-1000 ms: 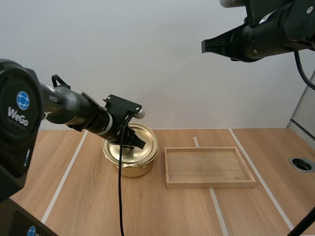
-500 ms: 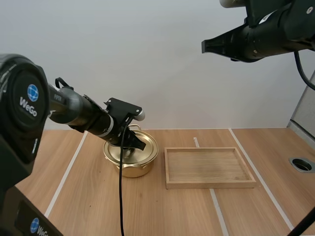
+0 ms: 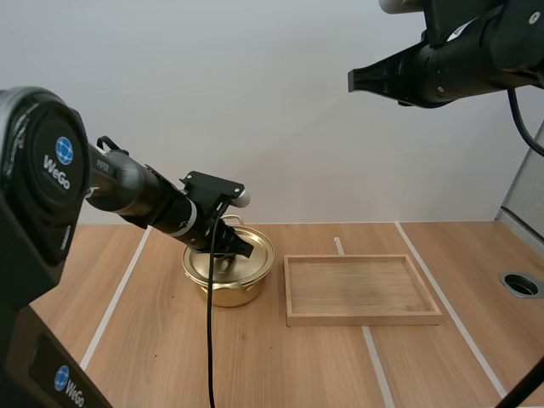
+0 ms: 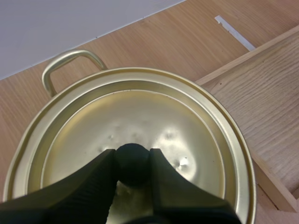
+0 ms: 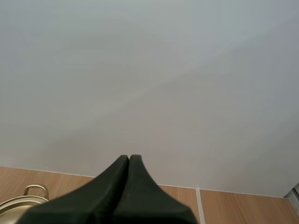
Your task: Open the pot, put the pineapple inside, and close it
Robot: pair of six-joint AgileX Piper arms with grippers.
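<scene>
**High view, centre-left of the frame.** Our left gripper (image 3: 236, 248) reaches down onto the round, brass-coloured metal pot (image 3: 223, 291). The pot stands on the pale wooden table (image 3: 153, 340), just beside the left edge of the shallow rectangular wooden tray (image 3: 357, 320).

**Left wrist view.** The two black fingers (image 4: 100, 179) are closed on the small, round black knob (image 4: 132, 165), one ribbed face on each side. The knob sits at the centre of the dished, brass-coloured lid (image 4: 140, 112). The lid lies seated inside the pot's rim, so we judge that the closing step is in hand and nearly done. A looped metal side handle (image 4: 70, 63) projects from the far side of the pot.

**High view, upper right of the frame.** Our right gripper (image 3: 353, 81) hangs well above the table. Its fingers are pressed together on nothing, forming one dark wedge.

**Handling.** We judge the lid to be thin sheet metal, so light and stiff, with a polished face too slippery to pinch. The knob is therefore the proper hold. Because the knob is small and rounded, the lid may swing or tilt about it, so a straight vertical lowering seems advisable. The pot itself looks light and may slide if the rim binds.
</scene>
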